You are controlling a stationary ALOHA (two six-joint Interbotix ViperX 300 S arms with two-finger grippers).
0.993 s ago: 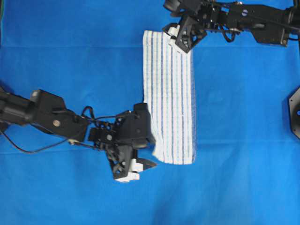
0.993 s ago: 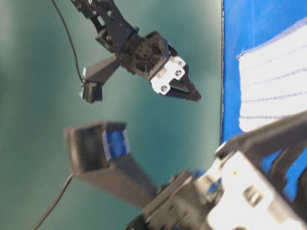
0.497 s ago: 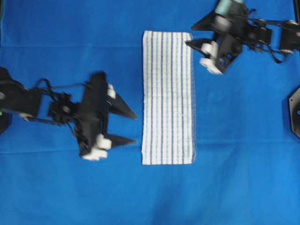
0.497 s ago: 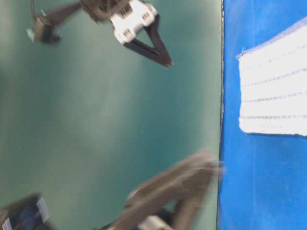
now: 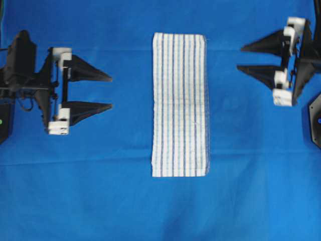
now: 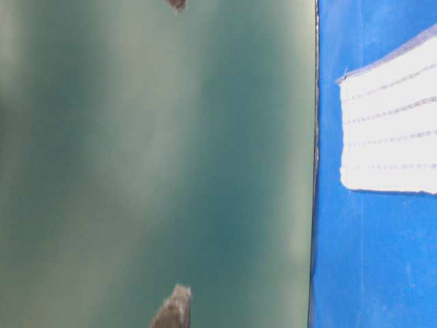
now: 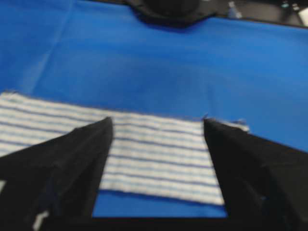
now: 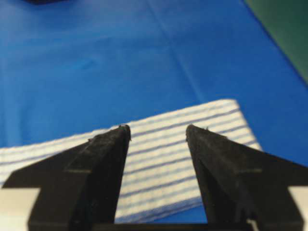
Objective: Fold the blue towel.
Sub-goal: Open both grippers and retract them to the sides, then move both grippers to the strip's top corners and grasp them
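The blue towel (image 5: 179,105) lies flat in the middle of the table as a long narrow striped strip, folded with layered edges on its right side. My left gripper (image 5: 111,92) hovers open to its left, well apart from it, fingers pointing at the towel. On the far right my right gripper (image 5: 239,58) is also open and apart from it. Between the left fingers (image 7: 158,121) the left wrist view shows the towel (image 7: 154,154). Through the right fingers (image 8: 158,127) the towel (image 8: 159,154) shows as well. Neither gripper holds anything. At table level only the towel's end (image 6: 392,130) appears.
A plain blue sheet (image 5: 100,191) covers the table. A black fixture (image 5: 316,120) sits at the right edge. A dark base (image 7: 168,7) stands beyond the towel in the left wrist view. Blurred fingertips (image 6: 174,311) poke into the table-level view before a green backdrop (image 6: 136,164).
Both arms have drawn back from the towel's corners to the left and right sides. The towel's lower left corner, lifted a second ago, now lies flat.
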